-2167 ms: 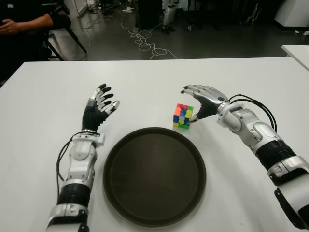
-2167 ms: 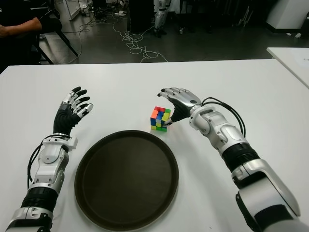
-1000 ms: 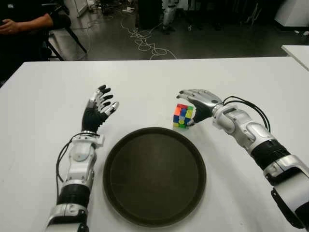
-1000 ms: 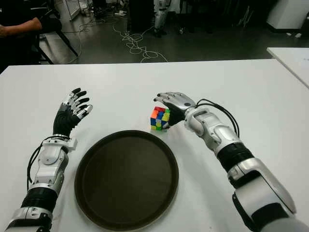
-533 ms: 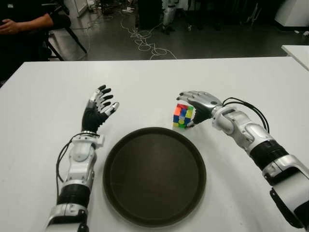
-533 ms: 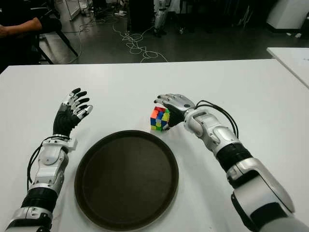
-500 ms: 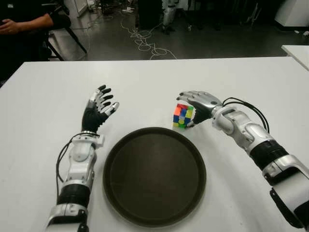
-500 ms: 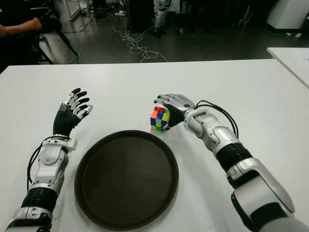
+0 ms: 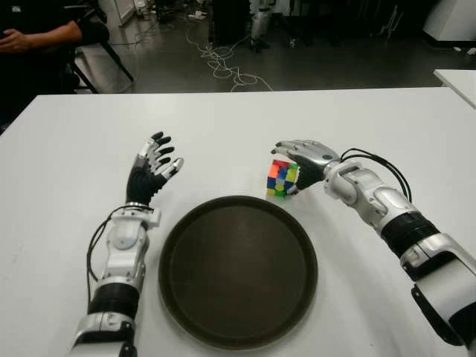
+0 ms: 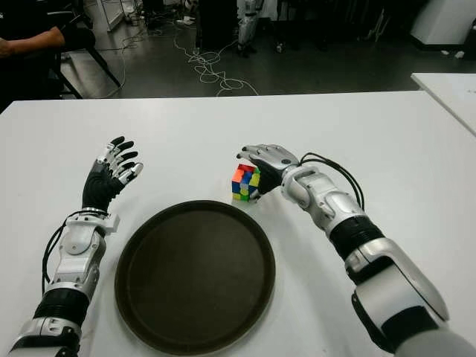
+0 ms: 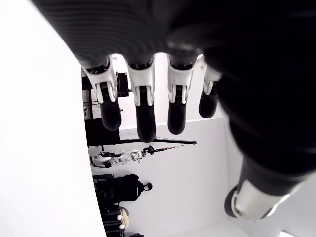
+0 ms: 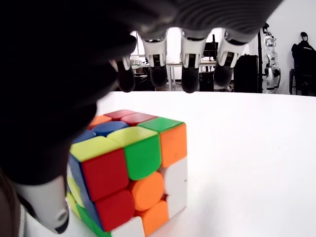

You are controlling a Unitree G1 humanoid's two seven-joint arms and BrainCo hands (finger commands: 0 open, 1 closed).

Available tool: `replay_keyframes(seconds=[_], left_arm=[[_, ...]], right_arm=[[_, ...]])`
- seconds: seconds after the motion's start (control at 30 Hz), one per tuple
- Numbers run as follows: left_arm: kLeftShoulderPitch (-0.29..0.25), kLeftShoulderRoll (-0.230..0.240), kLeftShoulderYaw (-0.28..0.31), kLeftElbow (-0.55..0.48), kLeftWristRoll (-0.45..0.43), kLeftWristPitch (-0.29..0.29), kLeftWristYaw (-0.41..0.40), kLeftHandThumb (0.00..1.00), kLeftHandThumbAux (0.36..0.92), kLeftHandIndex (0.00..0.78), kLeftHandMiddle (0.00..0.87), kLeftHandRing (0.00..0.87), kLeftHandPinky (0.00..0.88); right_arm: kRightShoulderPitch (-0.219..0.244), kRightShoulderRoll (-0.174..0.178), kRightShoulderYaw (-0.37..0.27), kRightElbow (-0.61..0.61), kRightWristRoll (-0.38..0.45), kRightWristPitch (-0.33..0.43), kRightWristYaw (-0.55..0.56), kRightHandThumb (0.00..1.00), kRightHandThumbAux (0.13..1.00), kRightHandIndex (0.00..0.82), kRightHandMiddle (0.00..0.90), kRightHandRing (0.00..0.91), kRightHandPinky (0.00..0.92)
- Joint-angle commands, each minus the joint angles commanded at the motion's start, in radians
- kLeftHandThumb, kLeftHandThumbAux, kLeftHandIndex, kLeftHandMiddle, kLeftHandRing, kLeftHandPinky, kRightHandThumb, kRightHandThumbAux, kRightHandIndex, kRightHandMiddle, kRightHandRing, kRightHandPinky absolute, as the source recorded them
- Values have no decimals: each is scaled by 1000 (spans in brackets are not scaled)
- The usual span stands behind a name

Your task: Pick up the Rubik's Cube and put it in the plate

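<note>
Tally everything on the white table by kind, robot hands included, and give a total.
Rubik's Cube: 1
Plate: 1
Robot hands: 2, the left hand and the right hand
Total: 4

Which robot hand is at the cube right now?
The right robot hand, fingers arched over the Rubik's Cube but not closed; the left robot hand shows far across the plate.
</note>
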Motion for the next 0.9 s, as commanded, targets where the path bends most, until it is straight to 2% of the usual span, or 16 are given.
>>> replay_keyframes(seconds=[0.43,0.73,0.9], left_arm=[[3,2,-2,-4,3,-2,1,56,667,107,167,172,167],[4,1,-3,-1,7,-15,3,57,693,113,165,173,175],[3,0,0,4,4,-14,5,56,687,108,161,171,176]], right_arm=[[-8,7,10,31,9,-10,-15,0,731,44,71,98,121],[-13,13,14,60,6,-20,-41,0,717,50,94,131,154],[-17,17,18,77,4,-28,-57,0,717,58,103,144,171]])
